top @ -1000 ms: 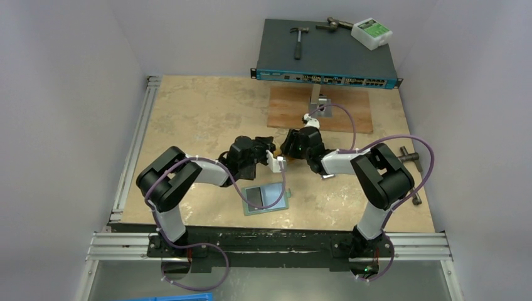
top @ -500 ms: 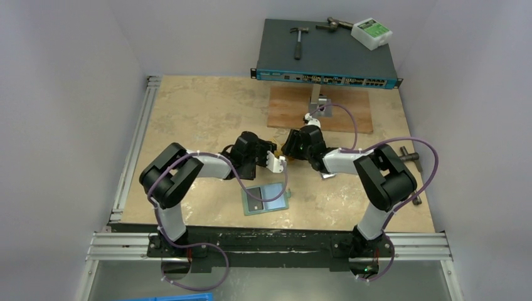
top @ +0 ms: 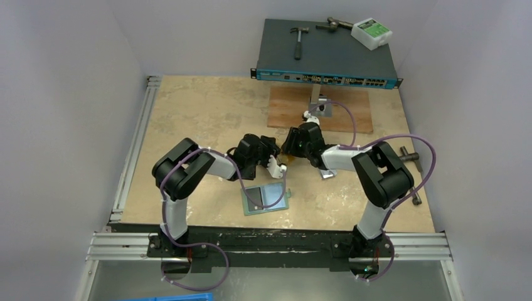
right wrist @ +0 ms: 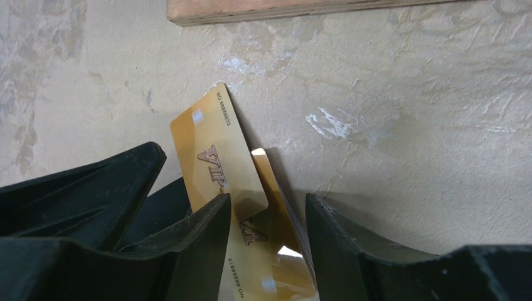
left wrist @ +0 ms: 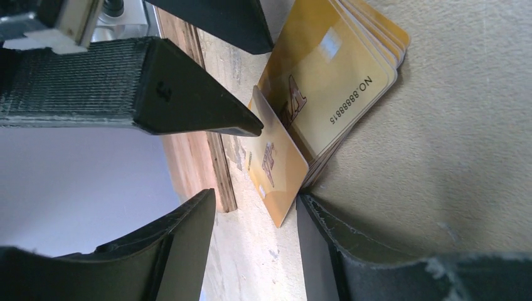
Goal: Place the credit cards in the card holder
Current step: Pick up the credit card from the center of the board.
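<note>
Gold plastic credit cards (left wrist: 332, 81), a fanned stack stamped VIP, lie flat on the mottled beige tabletop (left wrist: 452, 157), right between both sets of fingers. And look at this: one gold card (left wrist: 276, 169) is tipped up off the stack on its edge, its lower corner poking into the gap of the left gripper (left wrist: 256, 197). Those left fingers stand roughly half apart and clamp nothing; the card just leans between them.

The right gripper (right wrist: 268, 197) faces it from the opposite side, its fingers also about halfway apart with cards running through the gap. One black fingertip (left wrist: 238, 122) touches the raised card's top edge, but whether anything is truly pinched there, I can't tell. On the near side of the left fingers, apart from the stack, the teal fold-over card holder (top: 266, 199) lies open.

Handling call: these cards look light, thin, stiff and slick, so they'll likely slide over one another and skate on the table. The tipped-up one is the gift. I'd pinch it across its two faces near the raised edge, firmly enough that it doesn't squirt out, and leave the rest of the stack down.
</note>
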Motion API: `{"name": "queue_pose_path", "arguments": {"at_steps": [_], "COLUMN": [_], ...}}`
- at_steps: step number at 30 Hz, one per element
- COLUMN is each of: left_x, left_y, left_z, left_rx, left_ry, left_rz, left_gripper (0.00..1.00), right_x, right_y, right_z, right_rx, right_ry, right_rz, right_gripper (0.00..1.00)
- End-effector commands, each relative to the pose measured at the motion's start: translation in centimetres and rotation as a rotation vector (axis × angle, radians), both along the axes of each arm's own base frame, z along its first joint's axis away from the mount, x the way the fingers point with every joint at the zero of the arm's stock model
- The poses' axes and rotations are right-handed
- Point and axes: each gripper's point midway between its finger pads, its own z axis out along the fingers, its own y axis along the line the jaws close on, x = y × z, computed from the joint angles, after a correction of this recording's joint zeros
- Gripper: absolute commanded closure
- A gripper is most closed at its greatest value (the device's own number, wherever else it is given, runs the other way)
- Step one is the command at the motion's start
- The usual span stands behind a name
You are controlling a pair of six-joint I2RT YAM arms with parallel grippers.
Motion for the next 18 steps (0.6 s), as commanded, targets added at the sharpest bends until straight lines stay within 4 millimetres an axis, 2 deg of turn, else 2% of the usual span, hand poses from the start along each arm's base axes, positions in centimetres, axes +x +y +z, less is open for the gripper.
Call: {"name": "queue_pose_path", "arguments": {"at_steps": [1,6,9,11,18], "left_x": [-1.3,-1.1,-0.8,-0.5,-0.6], "left_y": [0.2,-0.2,-0.5,-0.7,-0.7], "left_z": [-2.4,-0.8,0.2,0.8,1.3], "left_rx": [0.045,-0.033,-0.067,-0.080,-0.091], "left_ry": [0.032,0.049,0.086,0.105,0.155], "left_rz": [-0.046,-0.023,0.002,0.014,0.039], "left_gripper": [0.50,0.54,0.58,0.65,0.93], "right_x": [-4.4,-5.1,-5.4,-5.5,-5.3], "right_y": [-3.4,-3.7,-3.8,-3.8,-3.7], "right_z": [-6.6,-8.1,-8.2,-8.2,-7.6], "right_rx": [-0.174,-0.210,-0.206,-0.200,-0.187], "right_ry": [0.239,0.281,0.283,0.282,0.272], "right_rz": [0.007,0.022,0.025,0.022,0.014], "right_gripper": [0.52,0.58,0.60,0.60,0.67]}}
